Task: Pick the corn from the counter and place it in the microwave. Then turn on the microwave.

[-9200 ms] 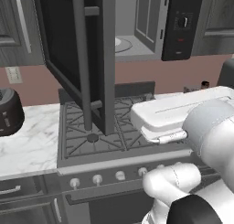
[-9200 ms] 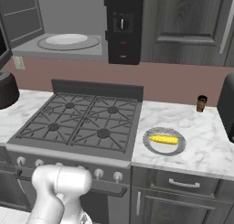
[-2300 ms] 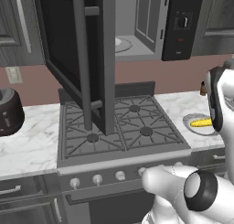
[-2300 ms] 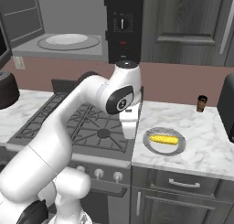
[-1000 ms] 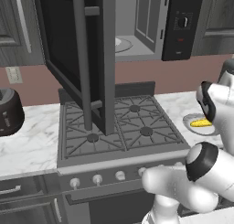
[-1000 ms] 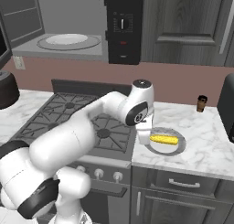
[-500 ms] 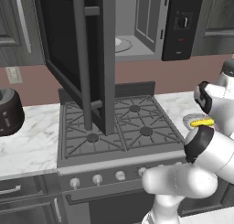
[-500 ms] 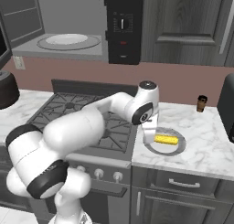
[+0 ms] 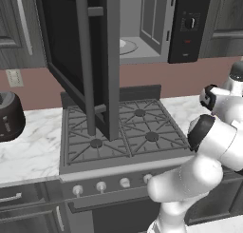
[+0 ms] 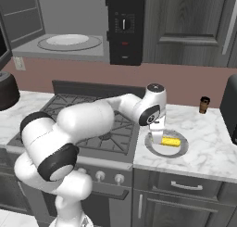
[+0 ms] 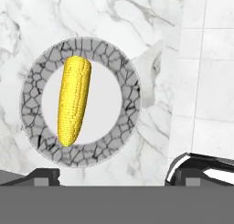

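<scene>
Hand view shows the spread claw [image 11: 112,175] above the plate [image 11: 130,104]; I would shift it toward frame left, over the corn [image 11: 73,99], before descending.

A glossy white robot arm [image 10: 88,117] in a rendered kitchen.
Fat, rounded white link casings meet at dark charcoal joint bands — one black collar near the base, a round grey cap at the wrist. The casings are smooth and plain, and a small dark disc marks the wrist's side.
</scene>
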